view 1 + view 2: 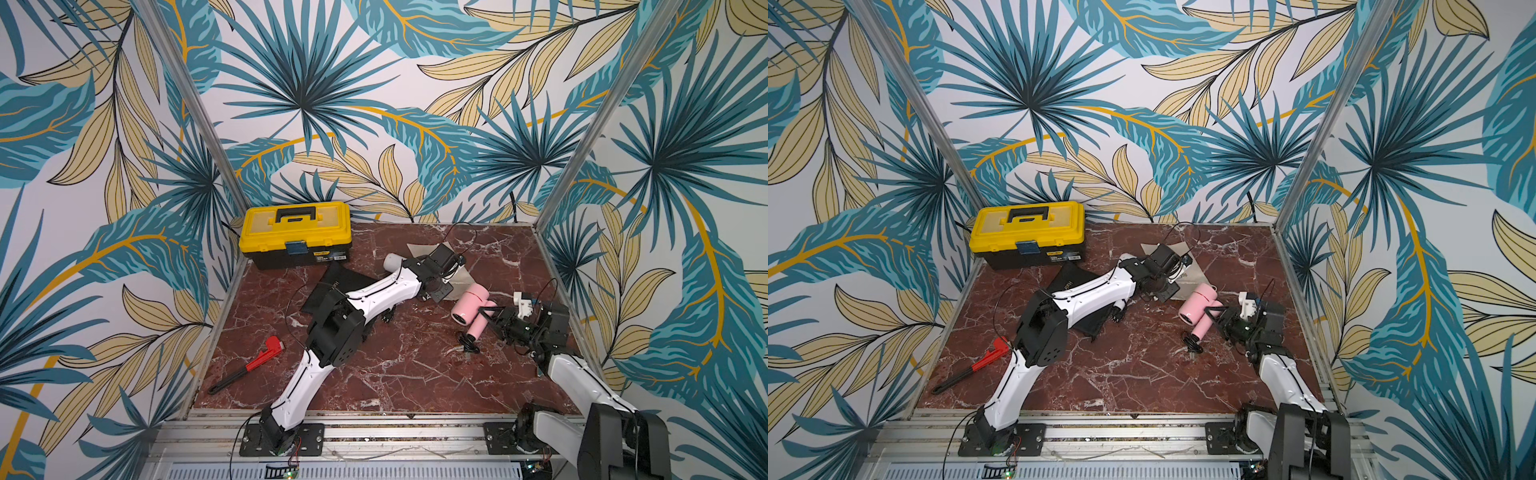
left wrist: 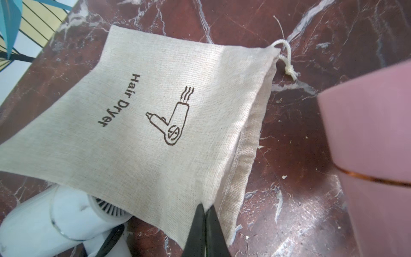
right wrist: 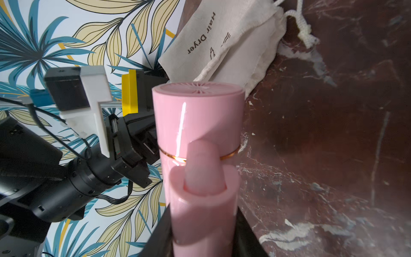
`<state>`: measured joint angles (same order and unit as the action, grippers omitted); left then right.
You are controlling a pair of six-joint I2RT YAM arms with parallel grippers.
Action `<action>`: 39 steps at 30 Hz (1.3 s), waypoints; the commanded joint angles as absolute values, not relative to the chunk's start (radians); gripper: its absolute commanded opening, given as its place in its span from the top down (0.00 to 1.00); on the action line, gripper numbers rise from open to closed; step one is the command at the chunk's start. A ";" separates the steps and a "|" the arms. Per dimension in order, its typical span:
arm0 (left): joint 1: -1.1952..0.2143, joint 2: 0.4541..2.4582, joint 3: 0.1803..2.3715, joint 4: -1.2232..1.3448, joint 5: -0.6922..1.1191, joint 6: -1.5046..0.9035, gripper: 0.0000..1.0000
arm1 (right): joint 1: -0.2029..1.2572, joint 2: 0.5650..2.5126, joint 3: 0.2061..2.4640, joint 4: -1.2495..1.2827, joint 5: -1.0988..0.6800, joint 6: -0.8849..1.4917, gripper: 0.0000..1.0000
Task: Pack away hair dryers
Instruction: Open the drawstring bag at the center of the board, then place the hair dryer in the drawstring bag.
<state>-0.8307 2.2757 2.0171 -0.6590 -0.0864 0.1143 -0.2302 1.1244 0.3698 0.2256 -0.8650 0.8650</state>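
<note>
We judge the pink dryer (image 3: 198, 115) light, stiff and slippery, so the right gripper (image 3: 203, 233) pinches its slim handle, while the left gripper (image 2: 205, 213) is pressed together on the hem of the soft beige bag (image 2: 133, 111).

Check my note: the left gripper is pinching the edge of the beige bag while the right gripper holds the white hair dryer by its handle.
One slip: the right gripper holds the pink hair dryer by its handle, not the white hair dryer; the right wrist view shows it. The left gripper is indeed pinching the edge of the beige bag.
</note>
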 commanded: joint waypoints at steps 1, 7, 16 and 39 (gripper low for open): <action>-0.834 2.197 2.028 -0.621 -0.064 0.090 1.00 | -0.225 1.164 0.365 0.382 -0.973 0.926 0.96; -0.836 2.136 1.939 -0.547 -0.065 0.079 1.00 | -0.222 1.237 0.327 0.543 -1.023 1.010 0.96; -0.851 2.115 1.873 -0.495 -0.042 0.085 1.00 | -0.201 1.328 0.339 0.725 -1.070 1.121 0.96; -0.851 2.147 1.930 -0.454 -0.075 0.095 1.00 | -0.158 1.354 0.329 0.739 -1.094 1.137 1.00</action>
